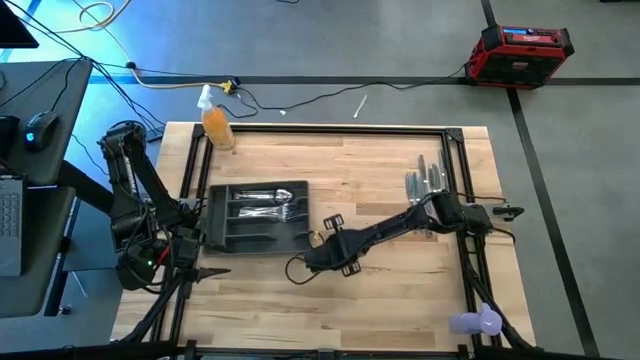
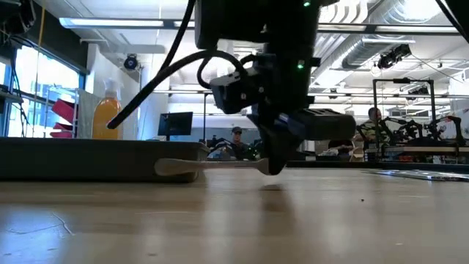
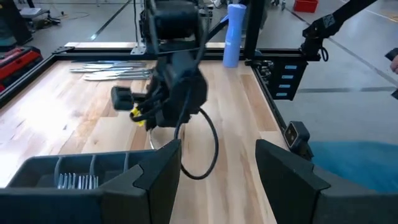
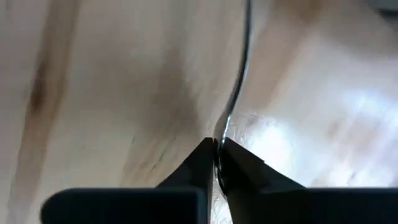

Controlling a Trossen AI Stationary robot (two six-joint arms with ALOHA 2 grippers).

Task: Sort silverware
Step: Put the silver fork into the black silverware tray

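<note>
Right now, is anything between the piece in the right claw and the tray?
Nothing visible. The right claw pinches a thin piece just above the table, its far end near the tray edge. Only bare wood lies between; the left claw waits at the tray's other side.

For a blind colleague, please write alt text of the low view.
The right gripper, shut on a spoon, holds it level just above the wooden table. Behind on the left stand the dark grey tray and an orange bottle.
</note>
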